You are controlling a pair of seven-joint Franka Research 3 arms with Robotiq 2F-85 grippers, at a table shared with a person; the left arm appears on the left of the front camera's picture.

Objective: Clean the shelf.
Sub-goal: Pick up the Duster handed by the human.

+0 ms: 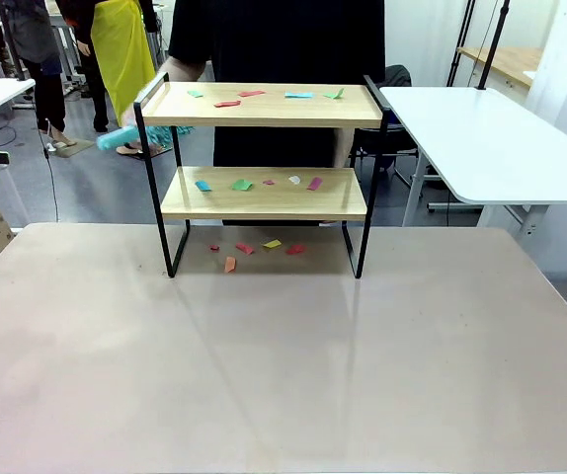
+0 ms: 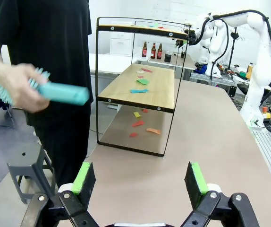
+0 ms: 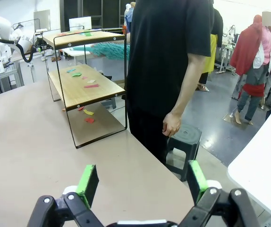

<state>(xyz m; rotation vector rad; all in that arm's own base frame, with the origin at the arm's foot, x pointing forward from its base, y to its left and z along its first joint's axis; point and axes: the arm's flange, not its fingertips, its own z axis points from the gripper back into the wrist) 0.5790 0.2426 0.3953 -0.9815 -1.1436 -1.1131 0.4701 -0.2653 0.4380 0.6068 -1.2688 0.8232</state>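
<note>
The shelf (image 1: pixel 264 202) stands crosswise at the table's (image 1: pixel 283 375) far middle (paper scraps (image 1: pixel 242 185) on both boards), well ahead of the left gripper (image 2: pixel 140 176) and right gripper (image 3: pixel 142 182), both spread wide and empty, the person's hand (image 2: pixel 20 87), holding a brush (image 2: pixel 62 92), far nearer.

The shelf (image 1: pixel 264 118) counts one unit with two wooden boards; paper scraps (image 1: pixel 227 103) number five on the upper board (image 1: pixel 274 105), five on the lower board (image 1: pixel 264 202) and five on the table (image 1: pixel 283 375) beneath it, fifteen in total. One teal brush (image 2: pixel 60 92), one black stool (image 3: pixel 182 139) and three brown bottles (image 2: pixel 152 50) are also present; one person (image 1: pixel 283 39) stands directly at the table.
</note>
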